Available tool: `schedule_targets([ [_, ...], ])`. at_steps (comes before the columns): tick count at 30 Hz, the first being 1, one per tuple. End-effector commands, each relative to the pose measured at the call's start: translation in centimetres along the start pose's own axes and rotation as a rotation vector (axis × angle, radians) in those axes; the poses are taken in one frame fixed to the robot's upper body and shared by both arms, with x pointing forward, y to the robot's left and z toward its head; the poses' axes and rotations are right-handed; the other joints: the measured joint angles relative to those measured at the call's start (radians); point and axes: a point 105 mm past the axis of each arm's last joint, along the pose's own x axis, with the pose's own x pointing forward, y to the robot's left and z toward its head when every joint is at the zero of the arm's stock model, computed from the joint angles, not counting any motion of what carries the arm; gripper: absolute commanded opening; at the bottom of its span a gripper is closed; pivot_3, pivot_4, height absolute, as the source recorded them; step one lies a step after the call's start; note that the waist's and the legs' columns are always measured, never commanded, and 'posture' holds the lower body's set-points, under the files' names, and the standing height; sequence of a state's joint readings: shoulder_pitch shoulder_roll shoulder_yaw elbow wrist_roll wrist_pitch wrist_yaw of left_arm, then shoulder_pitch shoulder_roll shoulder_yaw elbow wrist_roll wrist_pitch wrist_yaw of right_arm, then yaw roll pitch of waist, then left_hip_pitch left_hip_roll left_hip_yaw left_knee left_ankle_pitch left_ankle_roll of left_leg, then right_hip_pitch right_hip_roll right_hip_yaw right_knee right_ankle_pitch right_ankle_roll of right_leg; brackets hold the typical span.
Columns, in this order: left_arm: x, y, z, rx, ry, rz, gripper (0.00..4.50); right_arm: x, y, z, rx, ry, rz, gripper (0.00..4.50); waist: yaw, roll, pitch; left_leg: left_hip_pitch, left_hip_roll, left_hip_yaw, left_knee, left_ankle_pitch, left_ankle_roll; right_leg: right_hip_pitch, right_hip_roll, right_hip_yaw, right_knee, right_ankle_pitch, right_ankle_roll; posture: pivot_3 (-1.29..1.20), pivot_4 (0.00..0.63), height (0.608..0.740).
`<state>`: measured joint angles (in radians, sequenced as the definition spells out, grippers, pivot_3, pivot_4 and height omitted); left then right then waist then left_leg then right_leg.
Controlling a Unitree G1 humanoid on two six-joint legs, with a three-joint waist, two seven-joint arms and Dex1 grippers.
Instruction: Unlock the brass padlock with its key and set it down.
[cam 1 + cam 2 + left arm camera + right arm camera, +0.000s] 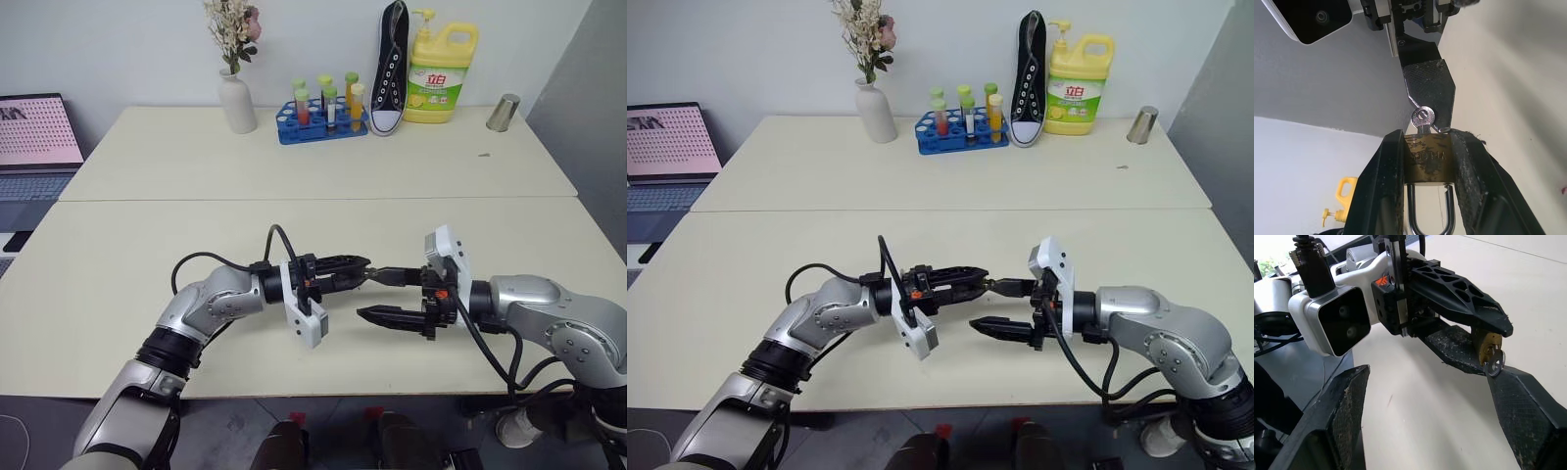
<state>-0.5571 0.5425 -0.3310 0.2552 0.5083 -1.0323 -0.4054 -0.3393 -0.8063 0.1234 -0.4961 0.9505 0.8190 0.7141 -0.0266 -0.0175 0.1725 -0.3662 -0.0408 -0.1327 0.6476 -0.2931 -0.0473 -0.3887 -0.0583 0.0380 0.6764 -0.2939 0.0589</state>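
Note:
My left gripper (362, 267) points right, level above the table (118, 294), and is shut on the brass padlock (1427, 159). The padlock's gold body is clamped between the two fingers, and only one leg of its silvery shackle (1411, 205) enters the body. The key (1422, 117) sticks out of the padlock's keyhole end, its round head free. My right gripper (370, 294) faces the left one and is open. One of its fingers (1430, 88) lies right at the key head; I cannot tell if it touches. The other finger (1344, 416) stands well apart.
Along the table's far edge stand a white vase (236, 101) with dried flowers, a blue rack of tubes (318, 119), a black sneaker (390, 69), a yellow detergent bottle (441, 73) and a metal cup (503, 113). A laptop (34, 132) sits at far left.

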Motion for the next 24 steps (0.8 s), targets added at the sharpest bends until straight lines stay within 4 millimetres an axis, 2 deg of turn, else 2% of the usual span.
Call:
schedule_targets([
  [1,0.1,2.2,1.3,0.052,-0.075,0.081,0.99,-3.4,-1.9,-0.2,0.036,0.052,-0.098,3.94,0.006,-0.002,0.001,0.0,0.0,0.0,0.0,0.0,0.0,0.0,-0.001,0.0,0.0,0.0,0.0,0.0,0.15,0.74],
  [6,0.1,2.2,1.3,0.05,-0.075,0.081,0.99,-4.5,-1.6,0.1,0.104,0.032,-0.062,3.94,0.006,-0.002,0.001,0.0,0.0,0.001,0.0,0.0,0.0,0.0,-0.001,0.0,0.0,0.0,0.0,0.0,0.15,0.74],
  [9,0.1,2.2,1.3,0.047,-0.075,0.081,0.99,-4.9,-3.1,-0.1,-0.013,0.062,-0.16,3.94,0.005,-0.002,0.001,0.0,0.0,0.001,0.0,0.0,0.0,0.0,0.0,0.0,0.0,0.0,0.0,0.0,0.15,0.74],
  [14,0.1,2.2,1.5,0.043,-0.081,0.083,0.99,-3.1,-3.4,1.2,-0.042,-0.064,-0.177,3.94,0.0,-0.002,0.001,0.001,0.0,0.001,0.0,0.0,0.0,0.0,0.001,0.0,0.001,0.0,0.0,0.0,0.15,0.74],
  [17,0.3,2.2,1.5,0.041,-0.085,0.085,0.99,-2.3,-3.5,1.4,-0.03,-0.084,-0.177,3.94,0.0,-0.002,0.001,0.001,0.0,0.001,0.0,0.0,-0.001,0.0,0.001,0.0,0.001,0.0,0.0,0.0,0.15,0.74],
  [24,0.4,2.2,1.5,0.041,-0.092,0.084,0.99,-1.0,-2.4,2.0,0.016,-0.106,-0.082,3.94,0.0,-0.002,0.001,0.001,0.0,0.0,0.0,0.0,-0.001,0.0,0.001,0.0,0.001,0.0,0.0,0.0,0.15,0.74],
])
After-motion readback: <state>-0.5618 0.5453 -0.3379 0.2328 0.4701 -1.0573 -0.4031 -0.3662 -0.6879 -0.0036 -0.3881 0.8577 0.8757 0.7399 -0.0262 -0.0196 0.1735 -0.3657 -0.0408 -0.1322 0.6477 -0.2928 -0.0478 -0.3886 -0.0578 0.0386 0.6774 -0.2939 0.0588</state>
